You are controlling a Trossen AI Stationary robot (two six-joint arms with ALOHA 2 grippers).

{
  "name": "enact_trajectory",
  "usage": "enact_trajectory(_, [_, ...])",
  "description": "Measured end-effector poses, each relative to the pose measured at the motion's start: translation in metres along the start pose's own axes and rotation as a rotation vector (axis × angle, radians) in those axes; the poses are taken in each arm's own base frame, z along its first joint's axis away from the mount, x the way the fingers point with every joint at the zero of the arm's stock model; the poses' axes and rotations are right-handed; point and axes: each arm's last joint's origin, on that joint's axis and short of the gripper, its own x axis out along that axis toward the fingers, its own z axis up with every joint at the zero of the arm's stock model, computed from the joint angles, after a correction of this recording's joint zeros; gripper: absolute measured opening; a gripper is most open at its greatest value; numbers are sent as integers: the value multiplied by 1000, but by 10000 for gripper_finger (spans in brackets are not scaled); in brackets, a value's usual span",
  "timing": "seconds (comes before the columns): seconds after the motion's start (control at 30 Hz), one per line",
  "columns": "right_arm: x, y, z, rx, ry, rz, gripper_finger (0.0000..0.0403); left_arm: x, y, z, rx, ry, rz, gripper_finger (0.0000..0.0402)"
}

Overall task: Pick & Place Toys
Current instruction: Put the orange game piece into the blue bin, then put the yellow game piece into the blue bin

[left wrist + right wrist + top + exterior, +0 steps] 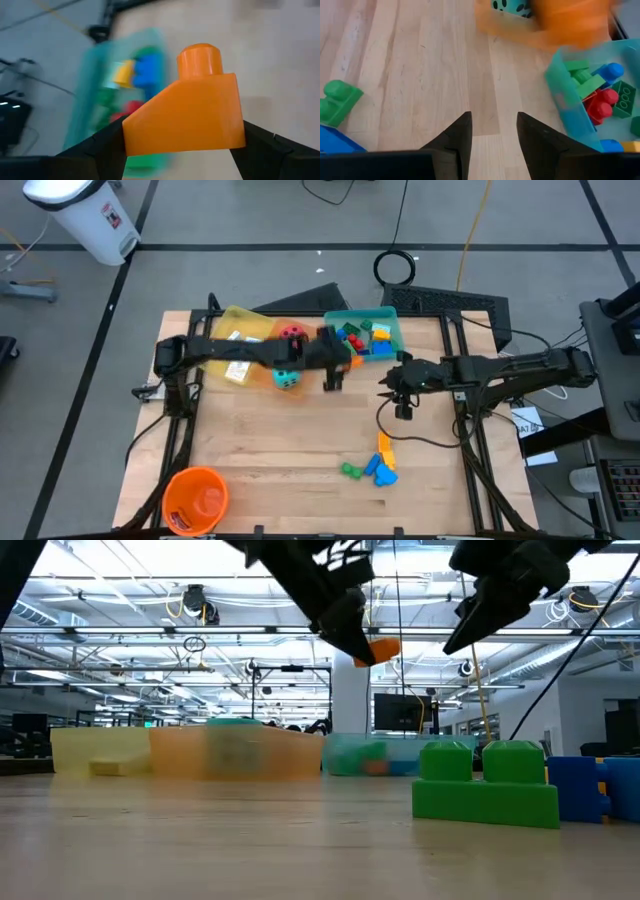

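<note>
My left gripper (333,372) is at the near edge of the teal tray (392,320), shut on an orange brick (187,117) that also shows in the low view (378,648), high above the table. My right gripper (492,135) is open and empty above bare table, to the right of the left one (401,402). A green brick (350,470), a blue brick (380,470) and a yellow-orange brick (384,444) lie on the table near the front. A red die (291,333) and a cyan die (287,377) sit in the orange tray (272,330). Several bricks (362,335) lie in the teal tray. My left gripper pinches the orange brick between its two fingers, one on each of two opposite side faces (239,137). The brick's single stud (200,60) stands clear of the fingers. In the low view the fingers slant down from above, and the brick is lifted clear of the table.
A yellow tray (240,325) stands left of the orange tray, with white cards in it. An orange bucket (195,498) stands at the near left corner. The wood between the trays and the loose bricks is bare (280,430).
</note>
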Motion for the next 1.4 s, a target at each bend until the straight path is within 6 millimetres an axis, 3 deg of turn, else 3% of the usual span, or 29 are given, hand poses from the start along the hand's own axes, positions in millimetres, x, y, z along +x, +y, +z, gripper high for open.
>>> enact_trajectory(0.17, [-6, -3, -9, -1, -37, -60, 130, 23, 61, -17, -120, -44, 33, 289])
enact_trajectory(0.33, [-10, -4, -9, -12, -75, -77, 130, 50, 107, -45, -271, -68, 26, 299])
enact_trajectory(0.5, [-11, -4, -9, -29, -78, -77, 130, 72, 129, -66, -472, -54, 120, 324])
enact_trajectory(0.6, [-9, -4, -11, -45, -89, -79, 130, 72, 135, -70, -475, -39, 168, 347])
enact_trajectory(0.9, [-4, -4, -14, -66, -119, -83, 130, 72, 125, -70, -469, 7, 144, 390])
enact_trajectory(1.0, [-4, -4, -14, -61, -118, -80, 130, 63, 116, -64, -452, 34, 106, 391])
enact_trajectory(1.2, [-4, -3, -14, -63, -114, -77, 130, 8, 98, -40, -399, 47, -70, 392])
enact_trajectory(1.4, [-4, -3, -17, -15, -92, -72, 130, -44, 65, -16, -255, -124, -303, 392])
